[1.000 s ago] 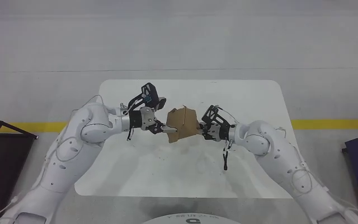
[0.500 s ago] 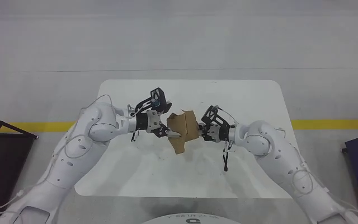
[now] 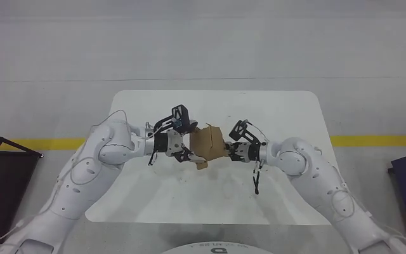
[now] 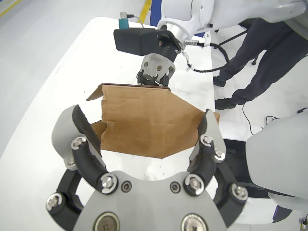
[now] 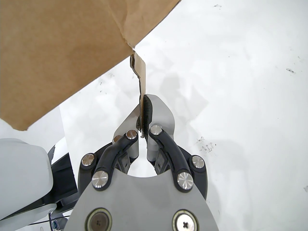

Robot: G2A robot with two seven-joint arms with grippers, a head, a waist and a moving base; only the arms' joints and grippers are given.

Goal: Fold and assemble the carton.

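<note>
The carton (image 3: 207, 145), raised over the surface (image 3: 279, 190), is pinched at one flap by the right tool (image 5: 142, 111), while the left tool (image 4: 142, 114) is spread about the carton's opposite edge. The board is judged light, creasable and easily torn; hold is best taken near fold lines, and any contents cannot be told.

You have a white rectangular table with rounded corners (image 3: 190, 197) before you, standing on a pale grey floor (image 3: 203, 44) — a yellow stripe (image 3: 368, 140) on that floor meets the table on either side. Small dark scuffs (image 5: 207, 145) speckle the tabletop.
</note>
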